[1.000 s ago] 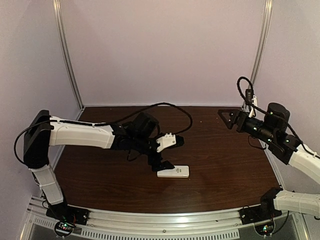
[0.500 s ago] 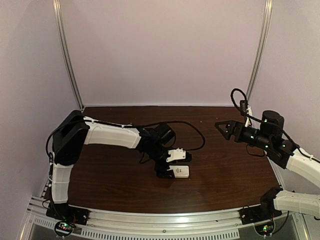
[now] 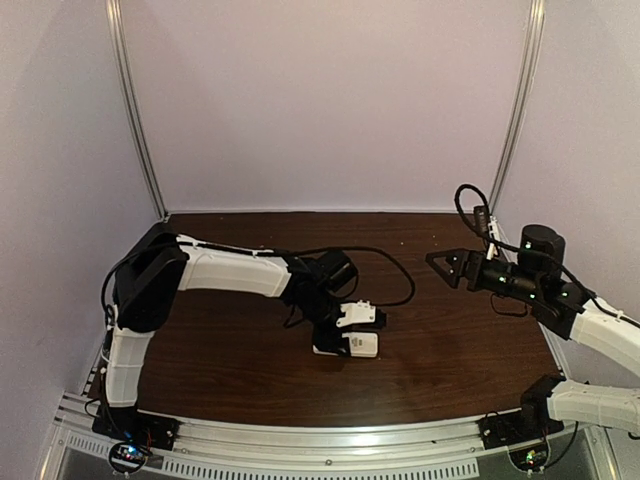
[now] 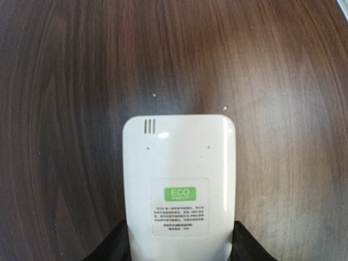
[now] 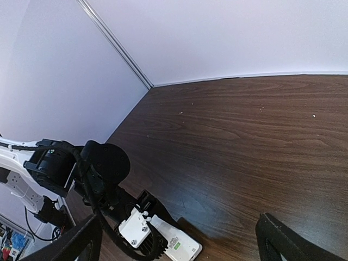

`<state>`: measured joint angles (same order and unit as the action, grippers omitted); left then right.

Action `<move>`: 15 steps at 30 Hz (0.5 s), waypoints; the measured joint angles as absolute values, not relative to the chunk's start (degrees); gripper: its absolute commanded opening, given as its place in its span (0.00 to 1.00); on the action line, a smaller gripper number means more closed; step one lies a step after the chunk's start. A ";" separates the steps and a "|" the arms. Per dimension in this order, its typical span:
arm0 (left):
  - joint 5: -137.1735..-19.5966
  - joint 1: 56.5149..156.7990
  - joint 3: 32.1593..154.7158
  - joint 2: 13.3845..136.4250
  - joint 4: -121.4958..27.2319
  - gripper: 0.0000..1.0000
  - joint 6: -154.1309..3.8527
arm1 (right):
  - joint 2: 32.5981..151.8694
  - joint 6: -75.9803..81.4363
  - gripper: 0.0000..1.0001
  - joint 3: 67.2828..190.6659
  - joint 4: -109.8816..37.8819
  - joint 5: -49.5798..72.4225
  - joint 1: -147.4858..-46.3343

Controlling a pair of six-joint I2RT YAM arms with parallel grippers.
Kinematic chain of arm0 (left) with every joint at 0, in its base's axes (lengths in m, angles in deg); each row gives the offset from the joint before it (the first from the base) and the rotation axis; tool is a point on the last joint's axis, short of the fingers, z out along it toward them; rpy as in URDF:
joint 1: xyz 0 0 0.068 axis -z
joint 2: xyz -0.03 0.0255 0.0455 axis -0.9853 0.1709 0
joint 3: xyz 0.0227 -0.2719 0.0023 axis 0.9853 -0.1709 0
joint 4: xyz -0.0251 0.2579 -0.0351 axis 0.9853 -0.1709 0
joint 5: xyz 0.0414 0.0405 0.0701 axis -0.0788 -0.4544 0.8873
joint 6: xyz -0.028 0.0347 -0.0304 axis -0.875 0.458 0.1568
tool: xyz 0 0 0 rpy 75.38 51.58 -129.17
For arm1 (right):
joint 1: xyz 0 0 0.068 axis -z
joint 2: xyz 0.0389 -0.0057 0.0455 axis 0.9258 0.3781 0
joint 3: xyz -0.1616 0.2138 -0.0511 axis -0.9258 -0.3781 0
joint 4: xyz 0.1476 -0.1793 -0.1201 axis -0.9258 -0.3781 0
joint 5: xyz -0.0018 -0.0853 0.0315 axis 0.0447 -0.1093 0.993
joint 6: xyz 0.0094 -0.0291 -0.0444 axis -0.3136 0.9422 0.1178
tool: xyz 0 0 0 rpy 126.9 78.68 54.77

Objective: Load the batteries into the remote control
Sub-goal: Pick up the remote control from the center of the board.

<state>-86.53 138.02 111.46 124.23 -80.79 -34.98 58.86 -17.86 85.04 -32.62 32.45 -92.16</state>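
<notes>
- The dark wooden table (image 3: 470,350) carries one remote and two arms, bolted at its near edge.
- The left arm (image 3: 230,272) reaches across to the middle of the table, and its wrist is bent down over the remote.
- The right arm (image 3: 545,285) hangs above the right side of the table, well apart from the remote.
- The right gripper (image 3: 445,265) has its fingers spread wide. It holds nothing and touches nothing.
- The left gripper (image 3: 332,342) is clamped on one end of the remote, with one black finger (image 4: 115,246) against each long side.
- The remote control (image 4: 179,185) lies flat on the table, near the middle and toward the front, with its plain white back up.
- Only the left wrist view shows the back closely: one green "ECO" label (image 4: 180,194) above small print, and three short slots (image 4: 150,126) near the far end.
- From above, the remote is only a white block. The right wrist view shows it from across the table, under the left wrist.
</notes>
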 measured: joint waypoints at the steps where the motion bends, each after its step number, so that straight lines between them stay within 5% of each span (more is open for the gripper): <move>1: -86.81 138.00 111.68 124.23 -81.11 0.34 -35.09 | 58.99 -17.70 1.00 85.04 -32.64 32.47 -92.16; 7: -92.98 136.62 110.43 120.49 -80.44 0.32 -37.74 | 60.78 -16.72 0.99 85.07 -31.35 36.21 -92.16; 15: -104.97 132.47 102.28 98.54 -69.05 0.32 -44.62 | 63.55 -17.53 0.96 85.42 -19.66 47.26 -94.18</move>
